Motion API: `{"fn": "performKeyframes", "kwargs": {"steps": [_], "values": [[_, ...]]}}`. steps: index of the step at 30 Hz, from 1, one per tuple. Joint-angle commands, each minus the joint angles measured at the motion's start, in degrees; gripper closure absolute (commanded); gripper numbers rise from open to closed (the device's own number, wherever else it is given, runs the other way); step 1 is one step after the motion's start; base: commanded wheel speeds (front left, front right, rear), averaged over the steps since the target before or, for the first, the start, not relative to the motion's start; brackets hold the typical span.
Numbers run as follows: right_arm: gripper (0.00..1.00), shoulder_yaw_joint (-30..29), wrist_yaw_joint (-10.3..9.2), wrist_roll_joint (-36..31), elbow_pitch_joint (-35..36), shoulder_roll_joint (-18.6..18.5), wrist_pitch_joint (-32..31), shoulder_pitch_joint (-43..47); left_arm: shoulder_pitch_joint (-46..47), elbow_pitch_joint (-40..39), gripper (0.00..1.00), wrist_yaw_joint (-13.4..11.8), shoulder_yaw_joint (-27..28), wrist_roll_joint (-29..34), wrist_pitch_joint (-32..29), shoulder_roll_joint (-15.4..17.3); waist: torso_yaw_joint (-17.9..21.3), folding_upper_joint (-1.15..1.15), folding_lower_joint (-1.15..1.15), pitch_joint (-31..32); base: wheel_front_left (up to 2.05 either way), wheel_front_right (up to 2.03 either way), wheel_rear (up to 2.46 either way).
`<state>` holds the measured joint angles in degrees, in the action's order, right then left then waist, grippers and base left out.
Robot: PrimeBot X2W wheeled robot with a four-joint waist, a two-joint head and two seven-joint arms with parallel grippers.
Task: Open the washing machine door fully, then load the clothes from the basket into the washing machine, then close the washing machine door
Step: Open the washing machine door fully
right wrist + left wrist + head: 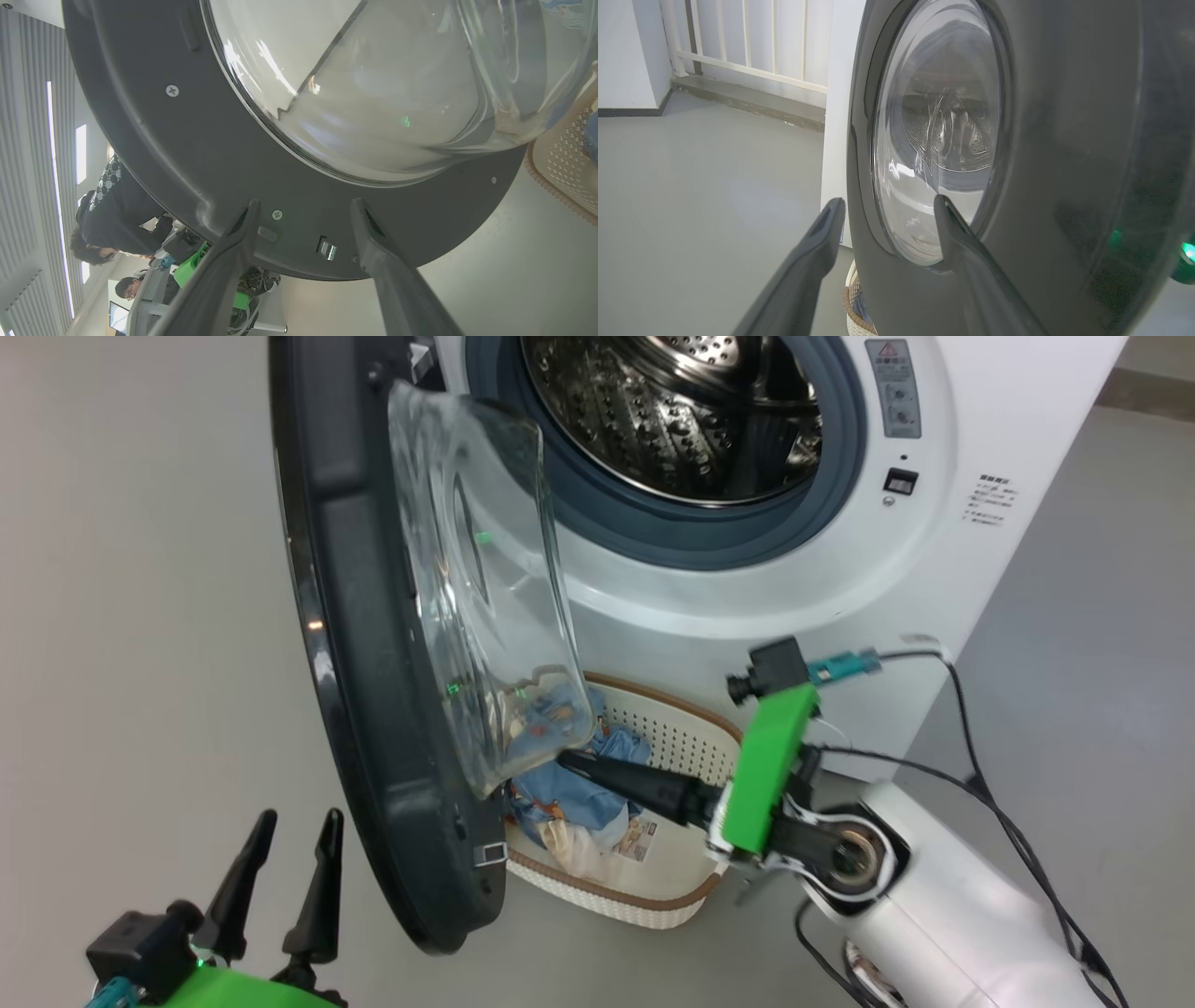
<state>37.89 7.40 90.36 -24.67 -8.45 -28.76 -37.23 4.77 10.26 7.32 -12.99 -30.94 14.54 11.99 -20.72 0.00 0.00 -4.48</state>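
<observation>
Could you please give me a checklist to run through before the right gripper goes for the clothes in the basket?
1. The washing machine door stands wide open: ok.
2. The steel drum mouth is unobstructed: ok.
3. The clothes lie in the basket: ok.
4. The right gripper is open and empty: ok.
5. The right gripper clears the glass bowl: cannot tell.
6. The left gripper is open, outside the door: ok.

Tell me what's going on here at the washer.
A two-armed robot is working at the washing machine. The washing machine door stands swung out, its glass bowl hanging over the basket on the floor. The clothes lie in the basket. The right gripper points at the door's inner face, fingers apart, holding nothing. The left gripper hovers open outside the door.
</observation>
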Motion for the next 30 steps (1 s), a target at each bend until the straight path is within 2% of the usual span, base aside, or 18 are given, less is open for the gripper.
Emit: {"fn": "performKeyframes", "kwargs": {"steps": [1,4,13,20,27,30], "values": [[0.0,-0.24,0.09,-0.72,1.15,0.02,1.04,1.48,0.38,-0.88,0.0,0.17,2.45,0.07,0.46,1.39,0.54,0.0,0.0,0.65,0.0,0.0,0.0],[0.0,-0.3,0.09,-1.34,1.12,-1.23,1.97,2.87,-0.01,-0.79,0.0,0.17,2.66,0.17,0.46,1.38,0.77,0.0,0.0,1.04,0.0,0.0,0.0],[0.0,0.41,0.09,-4.63,-0.17,-8.46,7.63,9.73,-1.86,-0.62,0.0,0.17,4.05,0.56,0.46,1.45,2.23,0.0,0.0,2.47,0.0,0.0,0.0],[0.0,3.03,0.09,-8.02,-1.45,-12.84,12.03,12.71,-3.1,-0.52,0.0,0.17,4.66,1.52,0.46,1.25,3.15,0.0,0.0,3.33,0.0,0.0,0.0],[0.0,4.45,0.09,-11.15,-3.43,-15.62,20.19,13.42,-3.57,-0.55,0.0,0.17,5.37,1.82,0.46,0.95,3.66,0.0,0.0,3.52,0.0,0.0,0.0],[0.0,5.93,0.09,-15.04,-4.03,-17.05,28.26,12.98,-3.57,-0.55,0.0,0.17,5.71,1.83,0.46,0.99,3.86,0.0,0.0,3.37,0.0,0.0,0.0]]}}
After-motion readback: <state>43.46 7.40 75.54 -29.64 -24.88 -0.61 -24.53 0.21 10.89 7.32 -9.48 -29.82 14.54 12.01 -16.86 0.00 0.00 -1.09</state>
